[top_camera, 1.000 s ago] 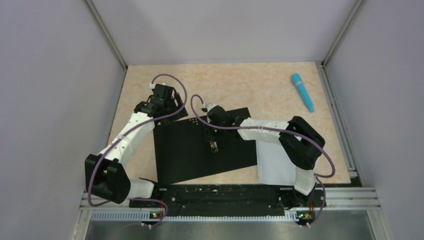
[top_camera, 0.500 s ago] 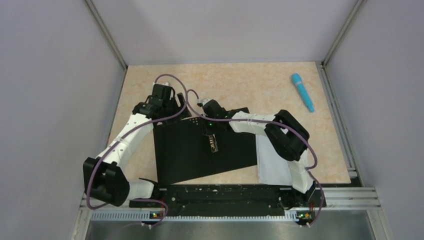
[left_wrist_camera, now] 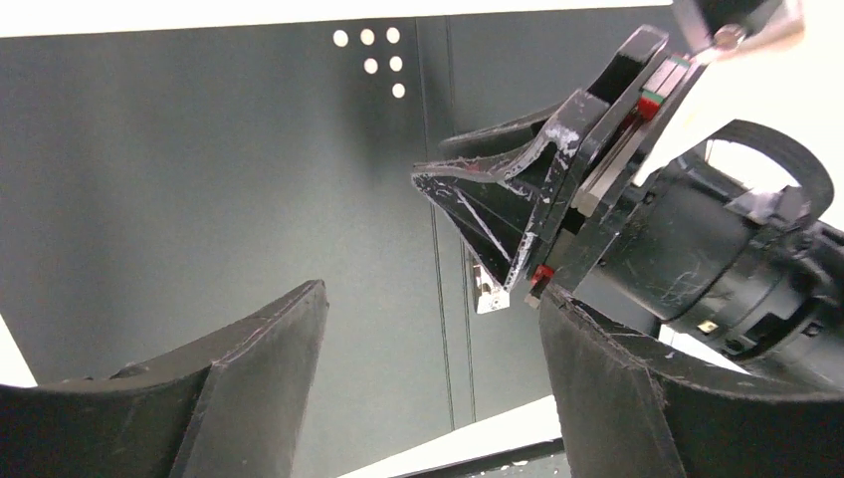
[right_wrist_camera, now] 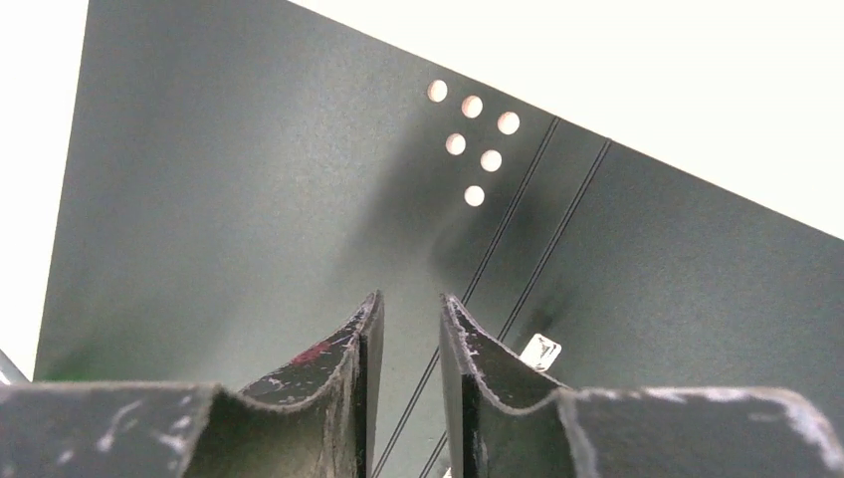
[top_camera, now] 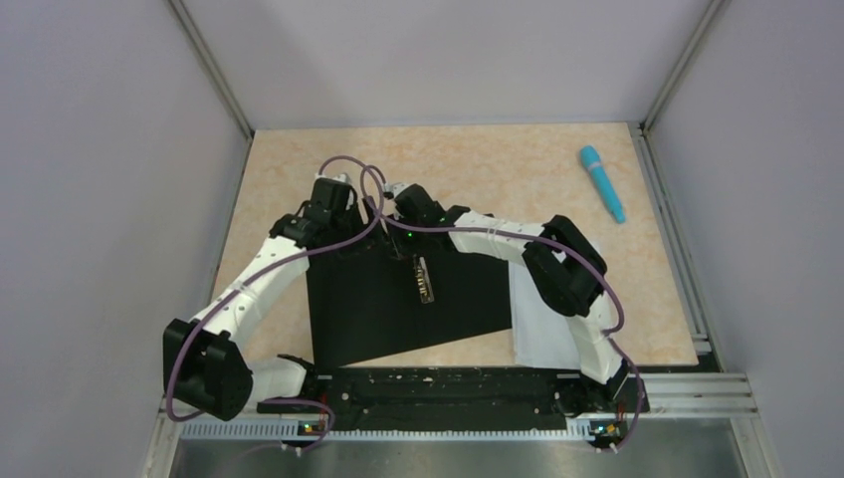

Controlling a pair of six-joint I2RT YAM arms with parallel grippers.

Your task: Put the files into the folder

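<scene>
The folder (top_camera: 373,309) lies open on the table with its black inside up and the metal clip (top_camera: 425,280) on its spine. White files (top_camera: 545,329) lie flat along its right edge, partly under my right arm. My right gripper (top_camera: 396,242) hovers over the far end of the spine, jaws a narrow gap apart with nothing between them (right_wrist_camera: 411,299). My left gripper (top_camera: 364,223) stands wide open just left of it, above the folder's far edge (left_wrist_camera: 433,294), and holds nothing. The right gripper's fingers (left_wrist_camera: 498,199) show in the left wrist view.
A teal pen-shaped object (top_camera: 602,182) lies at the far right of the tan table. The black mounting rail (top_camera: 448,383) runs along the near edge. Grey walls close in the left, right and back.
My right gripper has slid from the clip toward the far end of the spine and its jaws have parted slightly. My left gripper has shifted right, closer to it.
</scene>
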